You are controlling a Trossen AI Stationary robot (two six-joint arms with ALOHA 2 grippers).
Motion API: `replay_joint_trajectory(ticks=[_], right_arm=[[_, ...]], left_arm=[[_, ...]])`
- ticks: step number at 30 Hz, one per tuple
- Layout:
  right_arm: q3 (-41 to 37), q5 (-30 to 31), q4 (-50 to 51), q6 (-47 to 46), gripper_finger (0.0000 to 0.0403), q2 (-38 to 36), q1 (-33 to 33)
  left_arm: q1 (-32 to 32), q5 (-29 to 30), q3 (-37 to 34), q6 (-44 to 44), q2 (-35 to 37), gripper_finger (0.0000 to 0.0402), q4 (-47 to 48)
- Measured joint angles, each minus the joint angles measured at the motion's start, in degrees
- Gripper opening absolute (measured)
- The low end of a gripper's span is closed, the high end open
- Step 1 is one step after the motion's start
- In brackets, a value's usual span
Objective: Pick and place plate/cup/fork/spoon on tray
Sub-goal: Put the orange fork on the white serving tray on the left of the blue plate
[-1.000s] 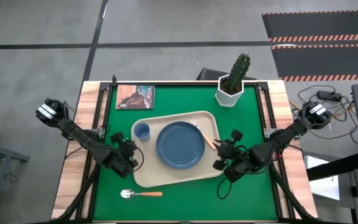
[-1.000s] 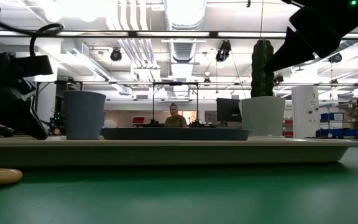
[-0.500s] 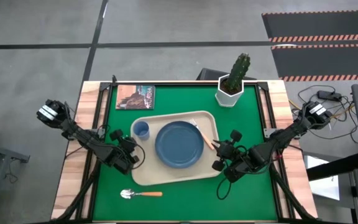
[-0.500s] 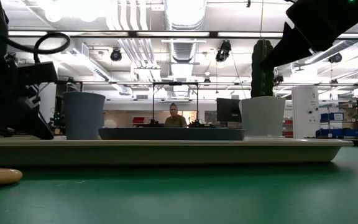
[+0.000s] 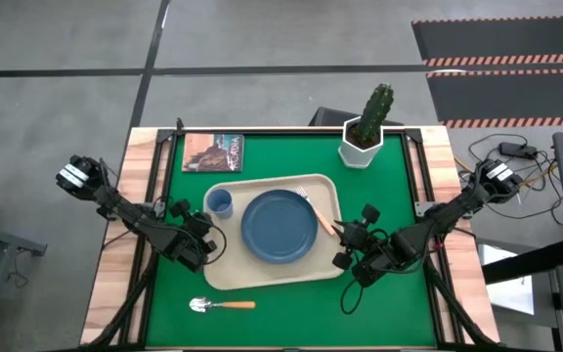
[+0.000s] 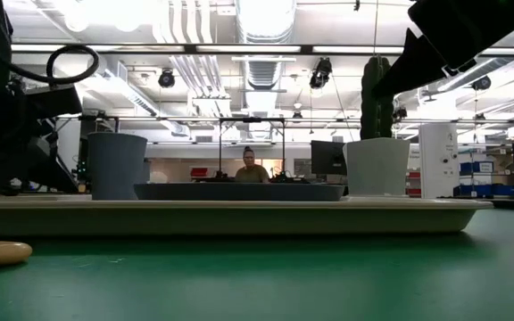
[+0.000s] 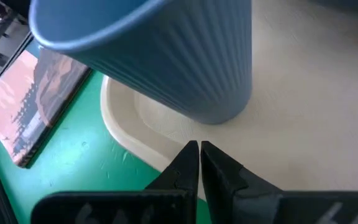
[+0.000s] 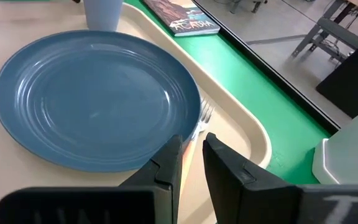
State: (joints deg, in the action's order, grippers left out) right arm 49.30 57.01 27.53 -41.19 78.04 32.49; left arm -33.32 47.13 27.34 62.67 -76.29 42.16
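The cream tray (image 5: 262, 277) lies mid-table and carries the slate-blue plate (image 5: 280, 225), the light-blue cup (image 5: 219, 203) at its left end, and the fork (image 5: 319, 210) along its right side. The spoon (image 5: 221, 305) lies on the green mat, off the tray and nearer the front edge. My left gripper (image 5: 201, 238) is shut at the tray's left rim, just in front of the cup (image 7: 166, 56). My right gripper (image 5: 345, 244) hovers over the tray's right edge, open by a narrow gap, with the fork's handle end below it (image 8: 194, 134). My left gripper's shut fingertips (image 7: 188, 155) rest on the tray's left rim (image 7: 129, 140), just beside the cup's base. They come slanting down from the table's left. The tray lies flat on the mat. Whether the tips press on the rim or hook behind it, I cannot tell.
A small book (image 5: 213, 153) lies at the far left of the mat. A white pot with a cactus (image 5: 363, 147) stands at the far right. A person sits far off in the room in the low view (image 6: 249, 165).
My left gripper has moved a little toward the table's left and far edges. The tray has slid the same way, taking the plate, cup and fork with it. The spoon has stayed where it was.
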Motion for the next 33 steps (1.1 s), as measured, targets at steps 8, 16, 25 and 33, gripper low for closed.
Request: replay_joint_trajectory(ticks=[8, 16, 25, 33], right_arm=[[0.0, -4.97, 0.0, -2.73, 0.0054, 0.0, -0.17], [0.0, -11.02, -0.04, -10.66, 0.0054, 0.0, -0.29], [0.57, -18.57, -0.02, -12.94, 0.0029, -0.02, -4.12], [0.57, -22.65, 0.0, -5.77, 0.0009, -0.02, -10.66]], left_arm=[[-0.03, -7.41, 2.94, -0.42, 5.48, 0.0, 7.1], [-0.98, -18.79, 6.0, -1.75, 14.94, 0.0, 9.5], [-1.68, -11.76, 10.98, -5.77, 24.41, 0.0, 9.2], [-1.68, -7.55, 10.83, -6.26, 26.19, 0.0, 4.37]])
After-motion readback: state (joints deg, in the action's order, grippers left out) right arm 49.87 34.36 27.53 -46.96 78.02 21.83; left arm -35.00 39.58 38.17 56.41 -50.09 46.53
